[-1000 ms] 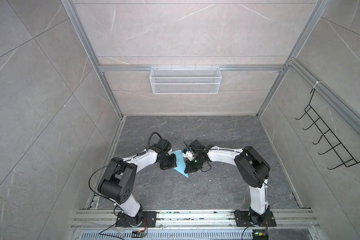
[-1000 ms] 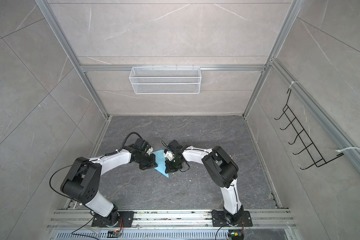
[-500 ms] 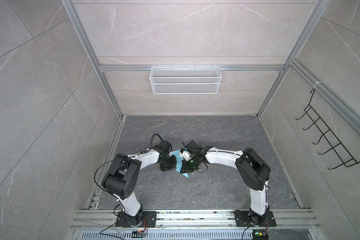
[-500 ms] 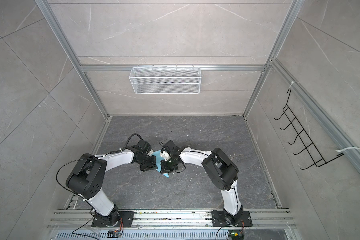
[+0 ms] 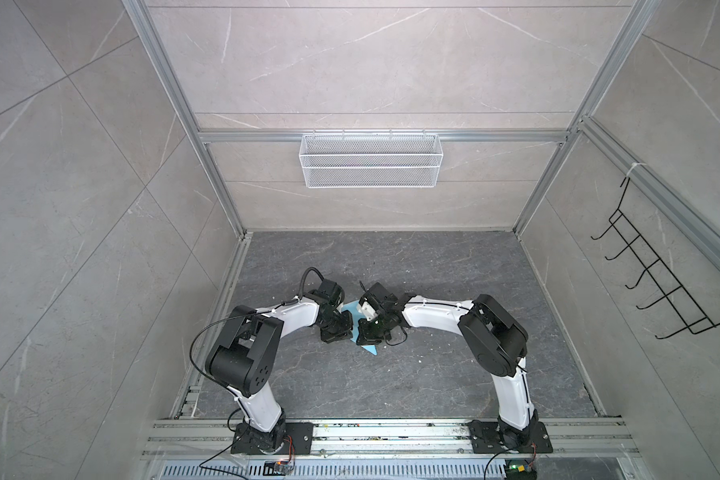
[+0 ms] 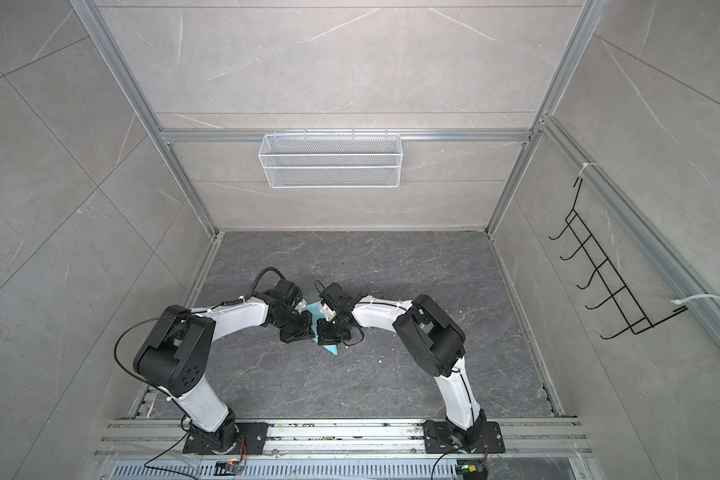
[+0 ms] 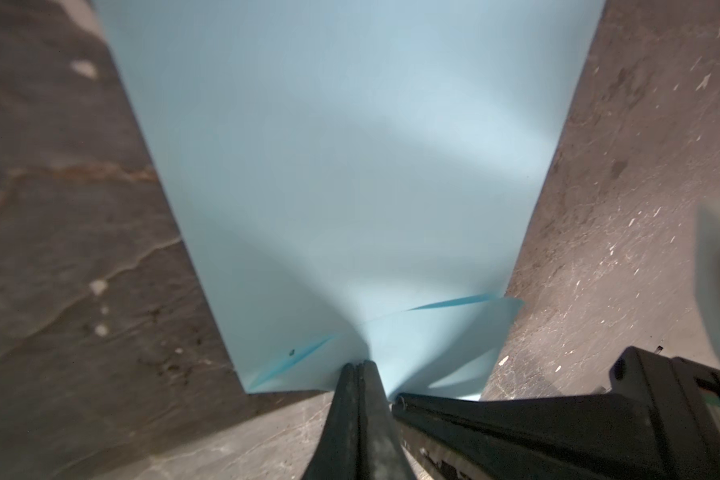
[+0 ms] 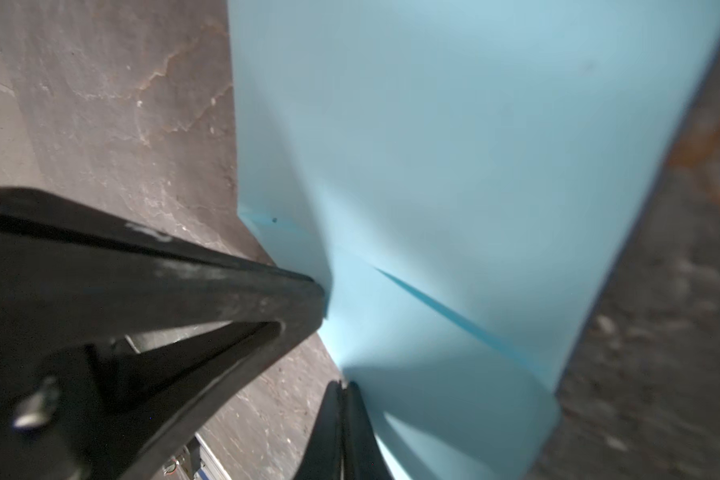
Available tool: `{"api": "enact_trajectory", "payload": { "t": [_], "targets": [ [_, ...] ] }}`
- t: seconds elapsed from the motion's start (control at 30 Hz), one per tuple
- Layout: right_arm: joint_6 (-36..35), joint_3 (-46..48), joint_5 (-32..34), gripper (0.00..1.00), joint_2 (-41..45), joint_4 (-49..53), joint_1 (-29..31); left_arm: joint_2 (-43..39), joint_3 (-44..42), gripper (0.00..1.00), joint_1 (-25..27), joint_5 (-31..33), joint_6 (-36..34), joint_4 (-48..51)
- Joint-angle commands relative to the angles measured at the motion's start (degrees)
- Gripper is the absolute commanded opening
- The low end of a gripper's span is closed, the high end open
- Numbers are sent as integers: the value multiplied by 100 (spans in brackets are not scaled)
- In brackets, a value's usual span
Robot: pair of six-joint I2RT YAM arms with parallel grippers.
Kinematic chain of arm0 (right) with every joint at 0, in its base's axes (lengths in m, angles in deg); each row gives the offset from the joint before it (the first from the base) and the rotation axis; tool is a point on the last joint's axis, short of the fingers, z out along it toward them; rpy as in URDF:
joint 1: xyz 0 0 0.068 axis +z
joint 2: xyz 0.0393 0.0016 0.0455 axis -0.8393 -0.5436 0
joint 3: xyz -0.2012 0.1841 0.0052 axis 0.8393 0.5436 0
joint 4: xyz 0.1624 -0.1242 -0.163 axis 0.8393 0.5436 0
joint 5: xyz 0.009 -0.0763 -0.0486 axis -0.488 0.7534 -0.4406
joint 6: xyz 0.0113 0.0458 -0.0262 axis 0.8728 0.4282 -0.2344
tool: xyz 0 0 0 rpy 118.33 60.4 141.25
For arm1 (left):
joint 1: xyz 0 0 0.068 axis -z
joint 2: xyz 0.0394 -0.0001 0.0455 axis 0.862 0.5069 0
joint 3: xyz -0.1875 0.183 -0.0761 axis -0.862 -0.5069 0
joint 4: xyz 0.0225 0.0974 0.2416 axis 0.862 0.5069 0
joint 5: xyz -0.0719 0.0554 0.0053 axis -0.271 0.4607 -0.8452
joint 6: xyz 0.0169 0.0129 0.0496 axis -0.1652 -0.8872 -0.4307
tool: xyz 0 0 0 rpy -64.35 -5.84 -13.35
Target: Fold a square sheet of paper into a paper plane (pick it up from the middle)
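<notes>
The square sheet of paper [image 5: 369, 349] [image 6: 332, 349] is light blue and sits mid-floor, mostly hidden under both grippers in both top views. My left gripper [image 5: 347, 331] [image 6: 307, 331] and right gripper [image 5: 362, 331] [image 6: 321, 331] stand tip to tip over it. In the left wrist view the left gripper [image 7: 359, 365] is shut on the near edge of the paper [image 7: 350, 166], where layers overlap and curl. In the right wrist view the right gripper [image 8: 342, 384] is shut on the same edge of the paper [image 8: 474, 166], right beside the left gripper's fingers [image 8: 225, 282]. No paper plane shape shows.
A white wire basket [image 5: 370, 166] hangs on the back wall. A black hook rack [image 5: 657, 286] is mounted on the right wall. Aluminium rails [image 5: 391, 436] carrying both arm bases run along the front edge. The dark stone floor [image 5: 433, 374] carries a few white specks.
The right gripper has moved left, close up to the left gripper. Less of the blue paper shows between and below them than one second ago.
</notes>
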Motion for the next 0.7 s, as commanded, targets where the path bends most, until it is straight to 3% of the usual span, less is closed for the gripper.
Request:
{"api": "enact_trajectory", "payload": {
  "t": [0.0,0.67],
  "targets": [
    [-45,217,306,7,24,424,-1,229,3,2,19,417,2,470],
    [-62,1540,670,6,740,992,-52,245,-3,1,14,684,-63,673]
  ]
}}
